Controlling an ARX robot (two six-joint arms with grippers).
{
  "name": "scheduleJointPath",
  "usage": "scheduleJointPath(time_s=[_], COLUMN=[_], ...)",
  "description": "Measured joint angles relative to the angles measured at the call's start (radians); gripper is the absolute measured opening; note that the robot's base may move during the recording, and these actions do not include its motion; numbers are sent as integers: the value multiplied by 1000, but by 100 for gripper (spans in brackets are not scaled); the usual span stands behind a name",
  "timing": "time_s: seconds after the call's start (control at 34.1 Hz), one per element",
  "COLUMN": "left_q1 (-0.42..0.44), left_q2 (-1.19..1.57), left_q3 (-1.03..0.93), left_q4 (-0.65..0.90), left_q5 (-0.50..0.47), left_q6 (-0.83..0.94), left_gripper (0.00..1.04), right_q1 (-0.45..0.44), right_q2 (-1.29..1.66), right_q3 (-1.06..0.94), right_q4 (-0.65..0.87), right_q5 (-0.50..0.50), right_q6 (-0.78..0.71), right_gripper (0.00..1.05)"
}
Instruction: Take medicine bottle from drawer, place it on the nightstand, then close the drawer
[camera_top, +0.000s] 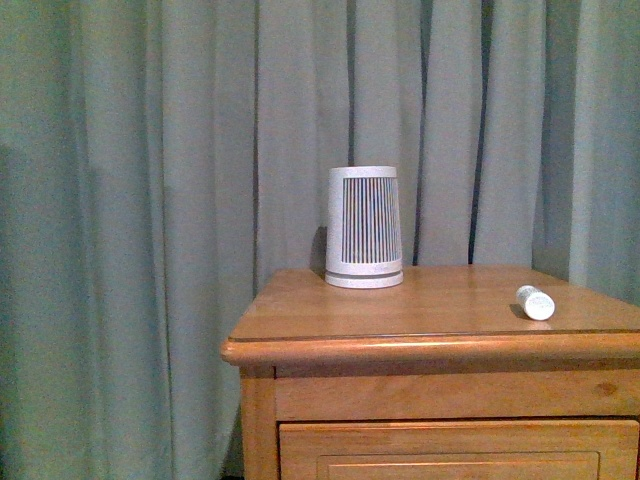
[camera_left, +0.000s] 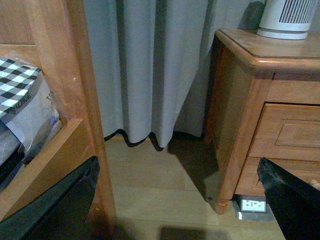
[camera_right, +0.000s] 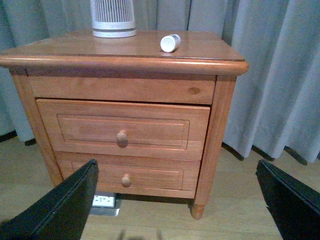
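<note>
The medicine bottle (camera_top: 535, 302) lies on its side on the nightstand (camera_top: 400, 310) top, near the right front; it also shows in the right wrist view (camera_right: 170, 43). The upper drawer (camera_right: 122, 129) is shut flush, its round knob (camera_right: 122, 138) showing. My right gripper (camera_right: 177, 200) is open and empty, back from the nightstand front at about lower-drawer height. My left gripper (camera_left: 177, 200) is open and empty, low over the floor to the left of the nightstand (camera_left: 250, 100). Neither arm shows in the front view.
A large white ribbed cylinder (camera_top: 364, 227) stands at the back of the top. The lower drawer (camera_right: 125, 176) is shut. A floor socket (camera_right: 104, 201) lies under the cabinet. A wooden bed frame (camera_left: 60, 115) with checked bedding stands left. Curtains (camera_top: 150, 200) hang behind.
</note>
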Motion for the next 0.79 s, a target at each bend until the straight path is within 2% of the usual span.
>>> scheduleJointPath(time_s=[0.79], left_q1=[0], left_q2=[0], left_q3=[0], left_q4=[0], left_q5=[0], left_q6=[0], left_gripper=[98], right_q1=[0], right_q2=[0], right_q3=[0], right_q4=[0], right_q5=[0], right_q6=[0], right_gripper=[98])
